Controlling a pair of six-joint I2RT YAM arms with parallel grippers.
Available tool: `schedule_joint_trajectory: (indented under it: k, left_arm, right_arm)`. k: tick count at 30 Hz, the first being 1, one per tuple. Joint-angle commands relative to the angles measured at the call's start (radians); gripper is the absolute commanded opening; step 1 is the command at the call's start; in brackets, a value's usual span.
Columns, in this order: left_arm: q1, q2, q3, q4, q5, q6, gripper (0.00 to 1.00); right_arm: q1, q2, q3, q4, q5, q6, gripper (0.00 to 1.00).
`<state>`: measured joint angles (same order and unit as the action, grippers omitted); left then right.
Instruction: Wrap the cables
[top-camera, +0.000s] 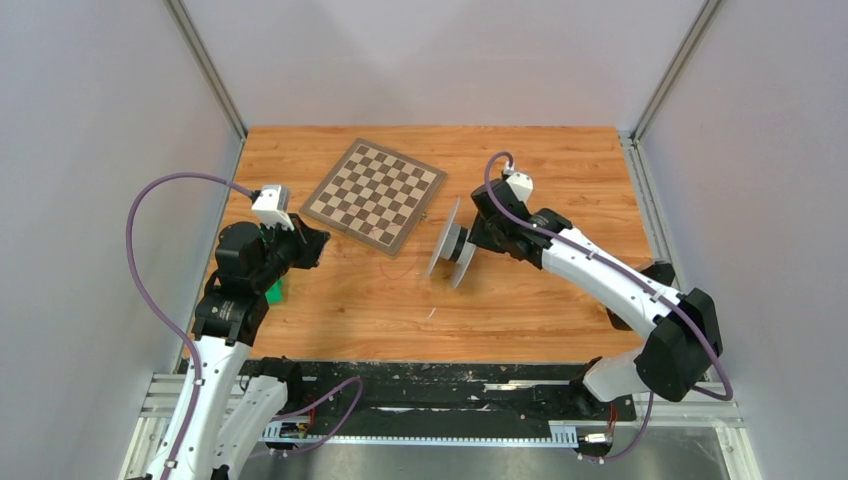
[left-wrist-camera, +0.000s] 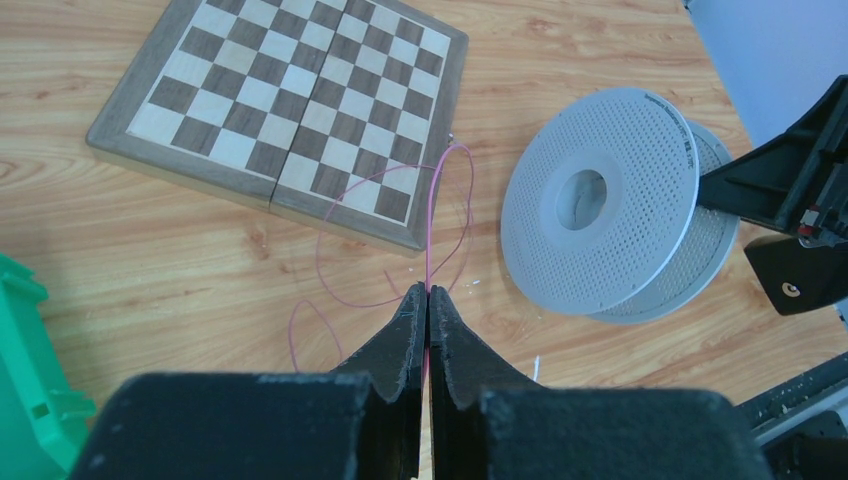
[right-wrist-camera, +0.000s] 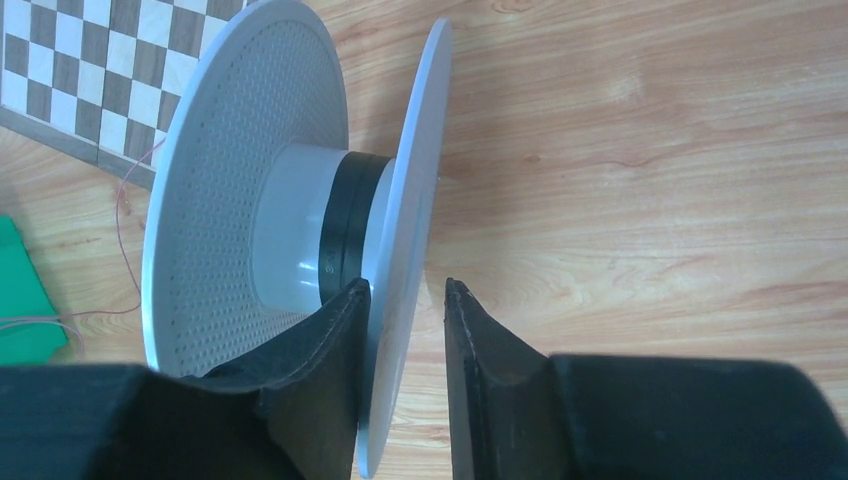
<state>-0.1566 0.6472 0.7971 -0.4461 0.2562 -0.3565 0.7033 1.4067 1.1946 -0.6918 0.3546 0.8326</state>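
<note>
While the left claw (left-wrist-camera: 428, 295) is pressed together on the thin red wire (left-wrist-camera: 432, 200), which trails in loose loops ahead of it, I note the right claw (right-wrist-camera: 405, 292) spread astride one rim of the spool (right-wrist-camera: 240, 150). The hub (right-wrist-camera: 300, 230) just ahead looks bare, so I judge winding not yet begun.

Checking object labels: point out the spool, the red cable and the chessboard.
spool (left-wrist-camera: 650, 200), left wrist view, perforated front flange.
red cable (left-wrist-camera: 429, 260), left wrist view, straight run above the fingertips.
chessboard (top-camera: 374, 195), top view, centre squares.
</note>
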Motion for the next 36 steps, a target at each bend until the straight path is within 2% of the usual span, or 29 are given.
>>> schedule_joint_trajectory:
  k: [1, 8, 20, 25, 36]
  left_arm:
    - [-0.003, -0.002, -0.001, 0.017, 0.002, 0.008, 0.06]
    - [-0.003, -0.007, 0.000, 0.017, -0.002, 0.010, 0.06]
    - [-0.002, -0.007, -0.001, 0.017, 0.002, 0.009, 0.06]
    - [-0.002, -0.009, -0.001, 0.017, 0.003, 0.008, 0.06]
    - [-0.002, -0.008, -0.002, 0.018, -0.001, 0.008, 0.06]
  right_arm:
    - [0.004, 0.044, 0.057, 0.080, -0.032, -0.086, 0.30]
    - [0.035, 0.120, 0.135, 0.058, 0.027, -0.195, 0.26]
    - [0.056, 0.157, 0.164, 0.053, 0.005, -0.162, 0.28]
    - [0.061, 0.150, 0.172, 0.051, 0.009, -0.170, 0.31]
    - [0.063, 0.092, 0.196, 0.048, 0.023, -0.200, 0.46]
